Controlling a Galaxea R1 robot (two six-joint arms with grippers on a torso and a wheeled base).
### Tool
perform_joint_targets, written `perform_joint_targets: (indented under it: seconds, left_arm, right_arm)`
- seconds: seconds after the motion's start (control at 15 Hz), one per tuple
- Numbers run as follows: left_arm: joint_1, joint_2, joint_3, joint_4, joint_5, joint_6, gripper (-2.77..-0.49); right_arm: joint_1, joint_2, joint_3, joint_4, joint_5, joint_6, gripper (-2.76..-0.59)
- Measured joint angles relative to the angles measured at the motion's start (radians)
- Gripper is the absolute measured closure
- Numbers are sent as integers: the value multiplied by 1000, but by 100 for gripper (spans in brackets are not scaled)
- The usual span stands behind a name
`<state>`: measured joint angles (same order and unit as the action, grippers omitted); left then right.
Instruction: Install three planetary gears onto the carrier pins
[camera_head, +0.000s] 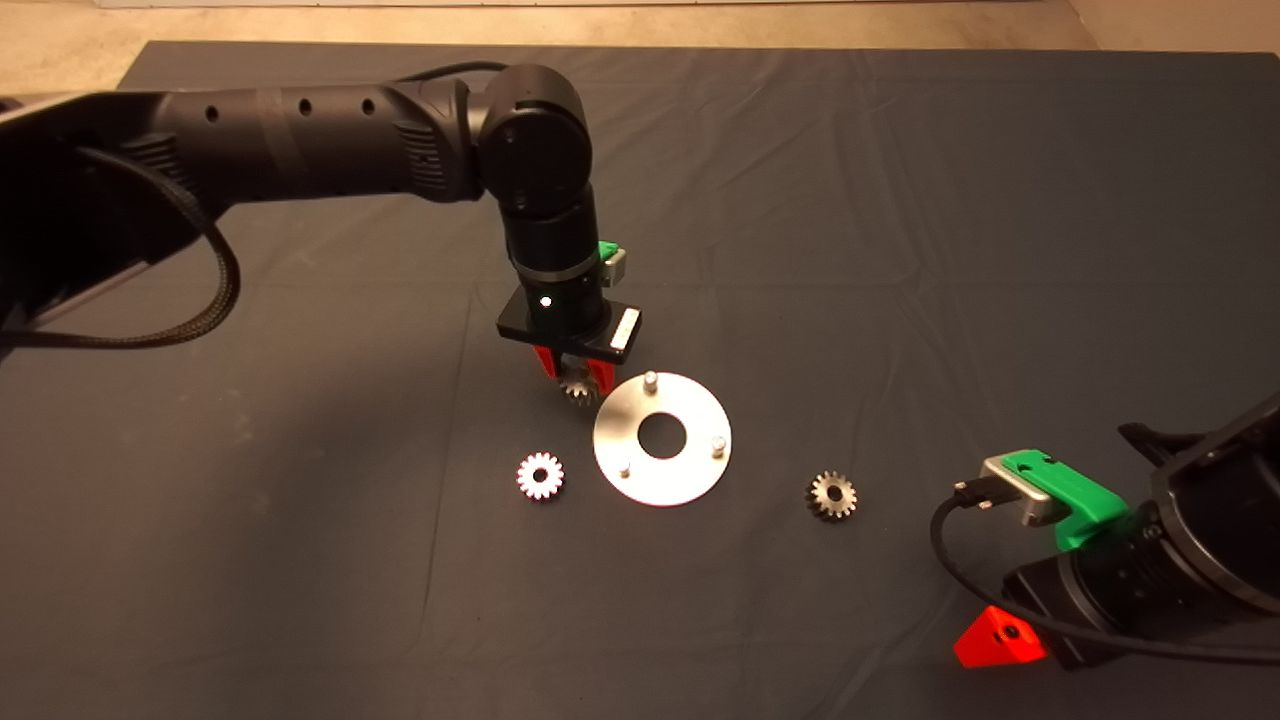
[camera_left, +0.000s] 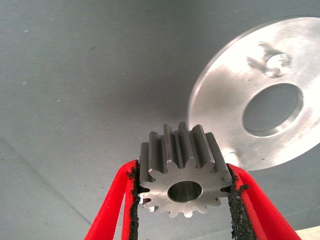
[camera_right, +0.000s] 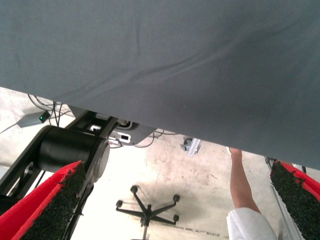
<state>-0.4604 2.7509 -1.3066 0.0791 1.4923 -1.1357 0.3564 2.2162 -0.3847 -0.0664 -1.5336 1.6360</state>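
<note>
Left green gripper with red fingers (camera_head: 579, 378): pinching one small silvery toothed spur gear (camera_left: 184, 176), bore axis tilted. Nearest short silvery carrier pin (camera_head: 650, 380) stands just beside it, toward the mat's right edge, on the flat pale metal disc (camera_head: 680, 480). Right green gripper (camera_right: 170, 200): parked at the mat's near right corner, fingers spread.

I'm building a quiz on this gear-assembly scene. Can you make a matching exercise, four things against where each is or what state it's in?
Things:
1. left gripper
2. right gripper
3. disc
4. gear at the picture's right

States:
A. flat on the mat, all three pins bare
B. shut on a gear
C. lying loose on the mat
D. waiting at the lower right edge, open

Pairs: 1-B, 2-D, 3-A, 4-C
</note>
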Motion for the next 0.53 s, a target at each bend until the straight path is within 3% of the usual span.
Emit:
perform_joint_targets:
  seconds: [0.2,0.53]
  left_arm:
    - [0,18,0,0,9,4,-93]
    - [0,98,-21,-1,8,39,-93]
  right_arm:
    - [-5,0,0,0,0,0,-276]
    - [-13,1,0,0,0,0,-276]
